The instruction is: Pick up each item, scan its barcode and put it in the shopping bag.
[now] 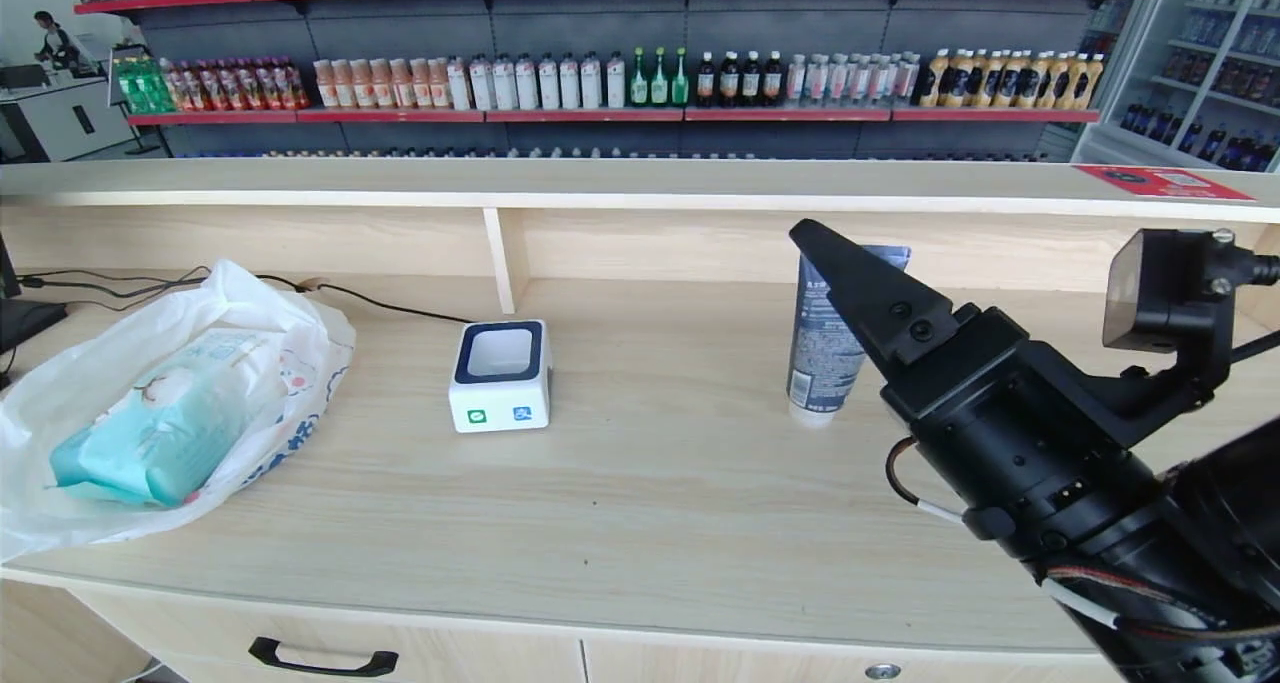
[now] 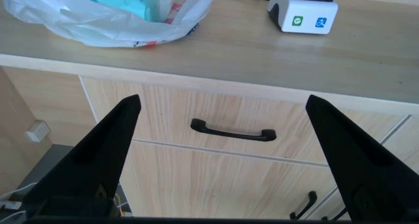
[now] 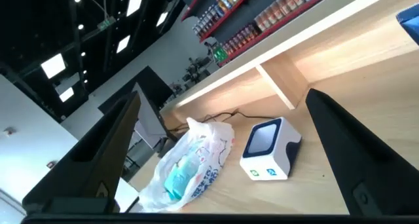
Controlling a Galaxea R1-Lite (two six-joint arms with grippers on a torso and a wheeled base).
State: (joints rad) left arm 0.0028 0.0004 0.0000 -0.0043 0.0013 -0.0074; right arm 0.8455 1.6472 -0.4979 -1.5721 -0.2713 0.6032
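A blue-and-white tube [image 1: 828, 348] stands cap-down on the wooden counter [image 1: 660, 493], right of centre. My right gripper [image 1: 840, 263] hovers just beside it on its right, open and holding nothing; in the right wrist view the gripper [image 3: 222, 99] is spread wide, and the tube's edge [image 3: 409, 18] shows off to one side. The white scanner [image 1: 500, 375] sits mid-counter. At the left lies the white shopping bag [image 1: 250, 313] with a teal wipes pack [image 1: 170, 418] inside. My left gripper [image 2: 222, 103] is open and empty, below the counter's front edge, facing the drawers.
A black cable [image 1: 400, 308] runs along the counter's back behind the scanner. A raised ledge with a divider [image 1: 505, 253] walls the far side. Drawer fronts with a black handle [image 2: 232, 130] lie under the front edge. Free counter lies between scanner and tube.
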